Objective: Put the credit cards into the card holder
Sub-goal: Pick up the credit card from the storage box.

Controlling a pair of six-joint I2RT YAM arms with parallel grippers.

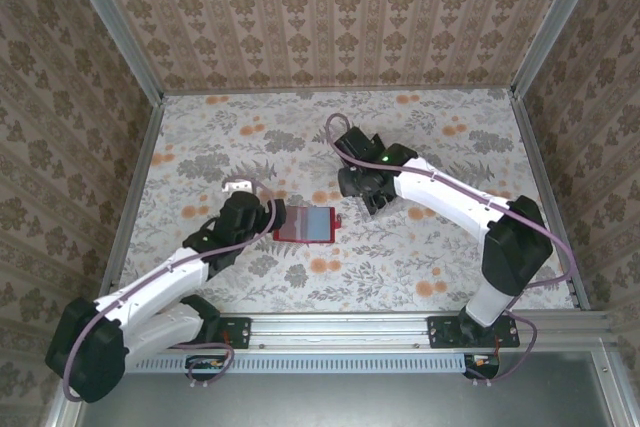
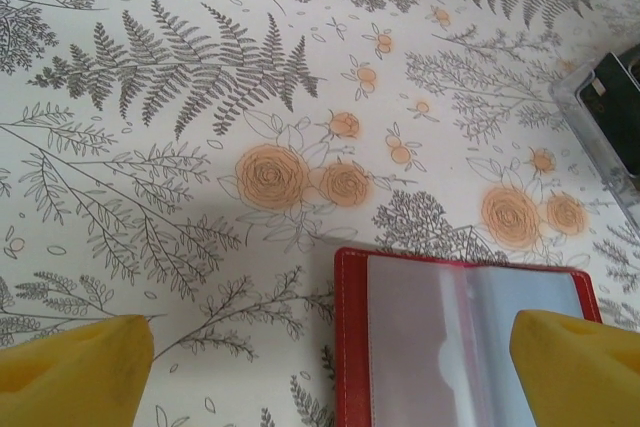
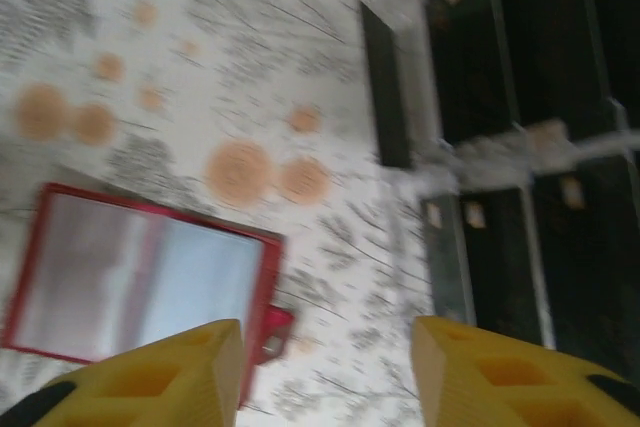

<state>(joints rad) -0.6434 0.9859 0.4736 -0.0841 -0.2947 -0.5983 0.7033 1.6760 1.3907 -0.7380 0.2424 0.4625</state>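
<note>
The card holder is a red wallet lying open and flat on the floral table, its clear sleeves up. It also appears in the left wrist view and in the blurred right wrist view. My left gripper sits at the wallet's left edge, wide open, with nothing between its yellow fingertips. My right gripper hovers just right of the wallet, open with nothing between its fingers. Dark credit cards stand in a clear rack beyond it.
The clear acrylic rack with a dark card in it lies far right of the wallet in the left wrist view. A small red clasp tab sticks out from the wallet's right edge. Patterned walls enclose the table.
</note>
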